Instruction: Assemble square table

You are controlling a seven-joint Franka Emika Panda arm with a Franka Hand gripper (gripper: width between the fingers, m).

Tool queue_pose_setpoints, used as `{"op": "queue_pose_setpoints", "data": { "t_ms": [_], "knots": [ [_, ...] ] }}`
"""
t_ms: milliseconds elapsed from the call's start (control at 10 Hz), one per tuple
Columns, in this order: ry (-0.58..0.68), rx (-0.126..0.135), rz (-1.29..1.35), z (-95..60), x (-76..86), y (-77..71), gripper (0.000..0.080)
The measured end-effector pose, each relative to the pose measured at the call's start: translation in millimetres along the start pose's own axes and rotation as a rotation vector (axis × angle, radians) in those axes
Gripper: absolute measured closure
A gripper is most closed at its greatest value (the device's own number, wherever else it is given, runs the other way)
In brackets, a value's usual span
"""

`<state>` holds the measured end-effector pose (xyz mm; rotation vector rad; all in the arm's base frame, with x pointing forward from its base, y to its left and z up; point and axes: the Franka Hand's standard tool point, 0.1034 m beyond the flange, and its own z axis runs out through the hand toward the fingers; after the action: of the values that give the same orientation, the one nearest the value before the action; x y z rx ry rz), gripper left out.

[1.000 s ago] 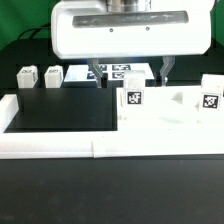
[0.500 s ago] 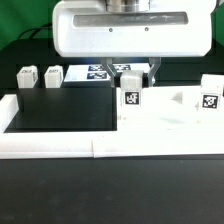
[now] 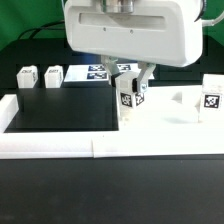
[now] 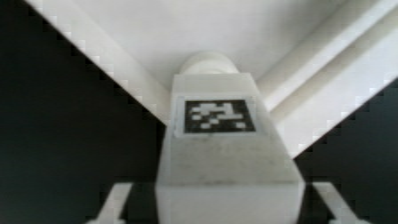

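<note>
The gripper [image 3: 130, 86] is clamped on a tagged leg [image 3: 131, 98] at the centre of the exterior view, one finger on each side. The leg stands slightly tilted at the left edge of the square plate [image 3: 170, 122]; whether its foot touches cannot be told. The wrist view shows the same leg [image 4: 217, 125] between the fingertips [image 4: 118, 205]. Left of it lies open black table [image 3: 60, 108], hemmed by border rails [image 3: 50, 148]. At the right edge, well apart, stands another leg [image 3: 210, 98]; at upper left, two more legs [image 3: 52, 75].

hand [image 3: 129, 82]: white rounded housing | fingers [image 3: 147, 76]: grey, slim | wrist flange [image 3: 120, 5]: grey
</note>
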<state>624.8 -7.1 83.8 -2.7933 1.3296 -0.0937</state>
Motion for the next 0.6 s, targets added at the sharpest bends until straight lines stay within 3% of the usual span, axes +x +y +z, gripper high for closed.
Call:
{"op": "queue_pose_setpoints", "data": {
  "t_ms": [300,400,600],
  "knots": [
    [-0.021,0.030,0.394,1.4,2.0,2.7,0.0508],
    [-0.030,0.054,0.550,1.9,1.0,5.0,0.0507],
    [-0.052,0.078,0.811,1.6,-6.8,3.0,0.0507]
  ]
}}
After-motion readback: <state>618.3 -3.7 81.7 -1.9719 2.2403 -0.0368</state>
